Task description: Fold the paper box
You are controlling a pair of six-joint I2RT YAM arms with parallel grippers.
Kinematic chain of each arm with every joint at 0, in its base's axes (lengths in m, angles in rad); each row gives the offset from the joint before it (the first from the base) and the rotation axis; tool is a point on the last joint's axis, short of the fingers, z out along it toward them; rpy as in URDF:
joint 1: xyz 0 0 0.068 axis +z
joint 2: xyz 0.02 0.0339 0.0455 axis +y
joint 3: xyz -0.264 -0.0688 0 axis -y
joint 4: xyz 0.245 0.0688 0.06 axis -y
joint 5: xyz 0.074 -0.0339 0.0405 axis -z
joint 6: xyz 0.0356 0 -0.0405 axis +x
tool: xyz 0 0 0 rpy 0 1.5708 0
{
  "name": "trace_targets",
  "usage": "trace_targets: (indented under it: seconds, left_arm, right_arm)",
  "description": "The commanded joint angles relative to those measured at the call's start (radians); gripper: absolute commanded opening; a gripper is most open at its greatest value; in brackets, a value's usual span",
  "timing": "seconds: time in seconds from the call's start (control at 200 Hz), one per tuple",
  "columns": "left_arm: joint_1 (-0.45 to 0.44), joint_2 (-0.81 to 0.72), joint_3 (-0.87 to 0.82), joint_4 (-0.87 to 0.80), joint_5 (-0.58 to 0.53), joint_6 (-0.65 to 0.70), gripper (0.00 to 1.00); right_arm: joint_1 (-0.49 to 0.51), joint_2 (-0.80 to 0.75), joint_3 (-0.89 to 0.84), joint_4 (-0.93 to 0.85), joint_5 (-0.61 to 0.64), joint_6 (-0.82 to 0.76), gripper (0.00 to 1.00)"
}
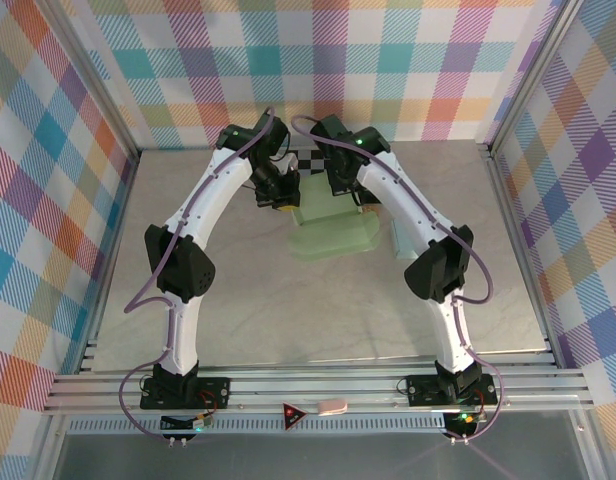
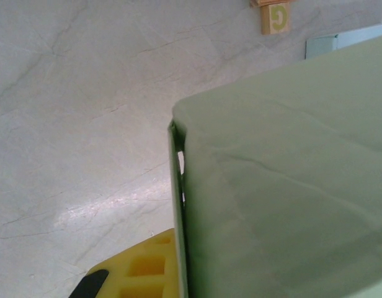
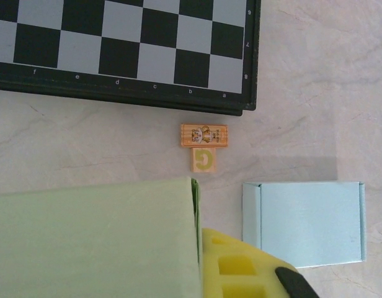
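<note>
Just in front of the chessboard [image 3: 116, 49], your left gripper [image 1: 280, 204] is clenched on the left wall of the green paper box [image 1: 333, 238]. Your right gripper [image 1: 358, 205] is pinched shut on the box's right wall.

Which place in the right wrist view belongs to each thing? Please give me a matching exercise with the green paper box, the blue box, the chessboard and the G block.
Things:
1. green paper box
2. light blue box
3. chessboard
4. G block

Places:
A. along the top edge
B. lower left
C. lower right
D. middle, just below the picture block

Pairs: 1-B, 2-C, 3-A, 4-D
</note>
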Motion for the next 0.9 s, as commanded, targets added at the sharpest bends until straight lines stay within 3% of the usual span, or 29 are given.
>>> trace_targets:
  seconds: [0.0,0.025,0.075,0.11,0.205,0.31,0.475,0.7,0.895]
  left_arm:
    - [-0.006,0.006,0.032,-0.014,0.023,-0.002,0.0]
    - [-0.006,0.007,0.032,-0.014,0.021,-0.002,0.0]
    - [-0.006,0.006,0.031,-0.012,0.021,-0.002,0.0]
    - [-0.006,0.006,0.029,-0.009,0.02,-0.002,0.0]
    - [-0.006,0.006,0.019,0.005,0.023,-0.002,0.0]
    - [-0.006,0.004,-0.007,0.028,0.027,-0.002,0.0]
    - [-0.007,-0.024,-0.114,0.105,0.03,0.001,0.0]
    - [-0.008,-0.133,-0.471,0.421,0.034,-0.068,0.0]
    - [-0.023,-0.174,-0.696,0.626,0.008,-0.115,0.05]
  right_arm:
    - [0.0,-0.001,0.024,-0.036,0.025,0.034,0.0]
    - [0.003,-0.005,0.024,-0.036,0.011,0.037,0.0]
    - [0.004,-0.011,0.022,-0.041,-0.014,0.05,0.21]
    - [0.004,-0.016,0.019,-0.045,-0.032,0.057,0.3]
    - [0.002,-0.031,-0.024,-0.019,-0.085,0.069,0.35]
    - [0.002,-0.045,-0.094,0.022,-0.128,0.088,0.28]
    - [0.008,-0.077,-0.231,0.097,-0.112,0.126,0.0]
    - [0.035,-0.167,-0.505,0.259,-0.098,0.185,0.0]
    - [0.051,-0.16,-0.602,0.296,-0.095,0.217,0.0]
